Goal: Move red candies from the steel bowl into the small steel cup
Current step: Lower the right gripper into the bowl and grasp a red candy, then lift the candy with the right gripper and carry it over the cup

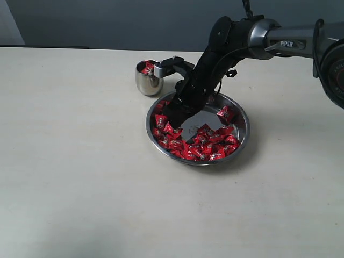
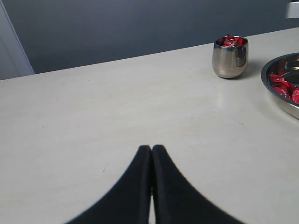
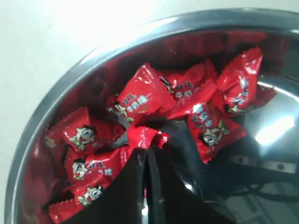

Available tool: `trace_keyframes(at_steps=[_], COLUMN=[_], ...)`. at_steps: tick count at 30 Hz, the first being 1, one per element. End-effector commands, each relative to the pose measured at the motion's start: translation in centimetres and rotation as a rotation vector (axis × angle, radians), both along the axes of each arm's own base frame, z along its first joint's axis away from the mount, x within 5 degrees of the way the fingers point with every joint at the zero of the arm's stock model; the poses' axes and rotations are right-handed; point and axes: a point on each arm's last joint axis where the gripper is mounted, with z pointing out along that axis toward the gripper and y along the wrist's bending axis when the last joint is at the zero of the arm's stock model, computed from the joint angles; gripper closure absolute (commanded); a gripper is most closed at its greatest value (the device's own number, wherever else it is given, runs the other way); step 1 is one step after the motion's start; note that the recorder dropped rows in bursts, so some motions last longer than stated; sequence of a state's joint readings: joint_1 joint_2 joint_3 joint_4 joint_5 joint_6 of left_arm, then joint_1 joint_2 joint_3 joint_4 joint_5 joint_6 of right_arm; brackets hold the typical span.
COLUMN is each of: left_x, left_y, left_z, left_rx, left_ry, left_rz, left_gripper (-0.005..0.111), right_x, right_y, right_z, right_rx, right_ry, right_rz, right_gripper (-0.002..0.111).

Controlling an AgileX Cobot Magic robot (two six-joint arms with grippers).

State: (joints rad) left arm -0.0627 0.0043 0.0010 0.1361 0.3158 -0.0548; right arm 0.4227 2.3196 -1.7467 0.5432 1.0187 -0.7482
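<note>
The steel bowl (image 1: 245,119) sits mid-table with many red candies (image 1: 203,144) heaped along its near and left side. My right gripper (image 1: 174,114) reaches down into its left part. In the right wrist view that gripper (image 3: 147,151) is shut on a red candy (image 3: 148,136), whose crinkled wrapper sticks out past the tips, just above the other red candies (image 3: 140,98). The small steel cup (image 1: 147,81) stands behind the bowl's left rim, with candies showing at its mouth (image 2: 232,41). My left gripper (image 2: 152,149) is shut and holds nothing, high over bare table, well away from the cup (image 2: 230,58).
The right arm (image 1: 279,40) stretches in from the upper right, over the bowl's far rim. The bowl's rim (image 2: 276,97) shows at the edge of the left wrist view. A dark wall (image 1: 134,21) runs behind the table's far edge.
</note>
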Motion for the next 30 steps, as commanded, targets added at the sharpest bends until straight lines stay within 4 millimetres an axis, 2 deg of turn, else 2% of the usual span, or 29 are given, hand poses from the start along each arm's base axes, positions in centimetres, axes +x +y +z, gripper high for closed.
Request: trace_keyframes(at_steps=[1,8,12,15,19,23,26,30], left_x=[0.0,0.0,0.0,0.0,0.0,0.0,0.0,0.0], left_y=[-0.1,-0.1,-0.1,-0.1,-0.1,-0.1,-0.1,-0.1], left_z=[0.1,0.1,0.1,0.1,0.1,0.1,0.1,0.1], left_rx=[-0.007,-0.007,-0.007,-0.007,-0.007,-0.007,-0.007,-0.007], left_ry=[-0.012,-0.012,-0.012,-0.012,-0.012,-0.012,-0.012,-0.012], left_rz=[-0.01,-0.01,-0.01,-0.01,-0.01,-0.01,-0.01,-0.01], left_gripper=[0.106,0.106,0.106,0.106,0.106,0.106,0.106,0.106], right_x=[0.1,0.3,0.4,1.0,2.4,3.8,4.6,5.3], right_y=[-0.3,-0.5,-0.9,-0.6,-0.2,0.5,0.8,1.3], right_z=[1.2,2.5,4.9,6.4,7.3,8.6,8.8,7.5], right_rx=[0.002,-0.018,-0.028,0.026,0.1,0.25,0.329,0.358], right_ry=[-0.044,-0.102,-0.189,-0.276,-0.41,-0.555,-0.629,-0.631], right_rz=[0.013,0.023,0.011,-0.048,-0.151,-0.247,-0.294,-0.299], right_gripper=[0.109,0.109,0.109,0.109,0.109,0.109,0.109,0.109])
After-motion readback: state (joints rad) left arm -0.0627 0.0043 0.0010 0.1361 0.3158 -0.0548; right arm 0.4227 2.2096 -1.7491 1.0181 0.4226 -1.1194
